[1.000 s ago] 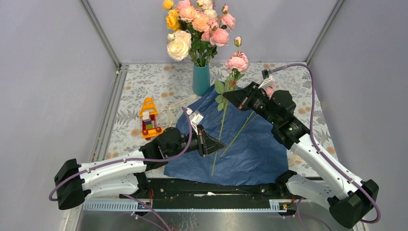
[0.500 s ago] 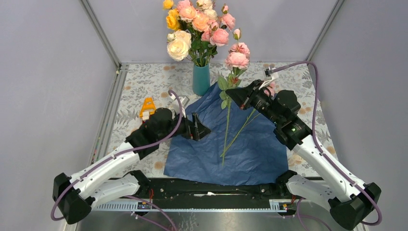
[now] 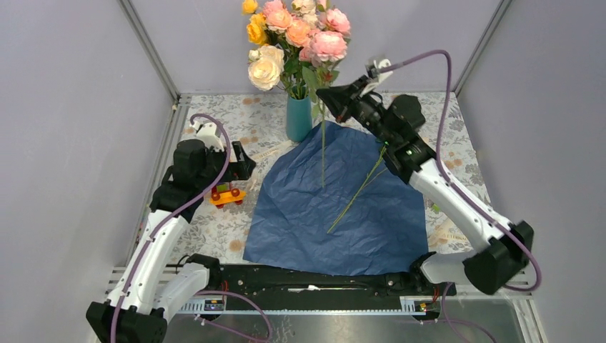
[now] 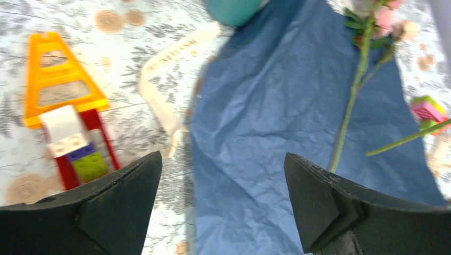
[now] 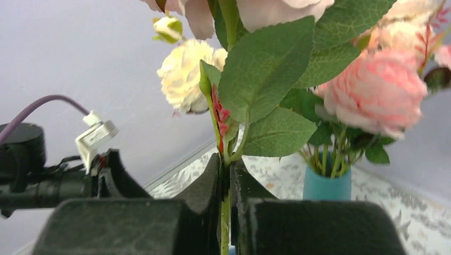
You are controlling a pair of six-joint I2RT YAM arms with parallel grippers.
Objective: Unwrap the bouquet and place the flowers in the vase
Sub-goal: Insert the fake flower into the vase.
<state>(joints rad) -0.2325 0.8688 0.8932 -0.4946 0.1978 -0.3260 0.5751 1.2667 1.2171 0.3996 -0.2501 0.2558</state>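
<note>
The blue paper of the bouquet lies spread flat on the table. My right gripper is shut on the stem of one pink rose, held upright in the air just right of the teal vase. Its stem end hangs over the paper. A second flower stem lies on the paper, its head behind my right arm. My left gripper stands open and empty above the paper's left edge.
The vase holds a big bunch of yellow, cream and pink roses. A toy of orange and red blocks stands left of the paper. A cream ribbon lies by it. Small bright blocks sit right of the paper.
My right gripper has lifted the rose up and left, close to the vase. My left gripper has opened and drawn back left, off the paper's middle to beside the toy.
</note>
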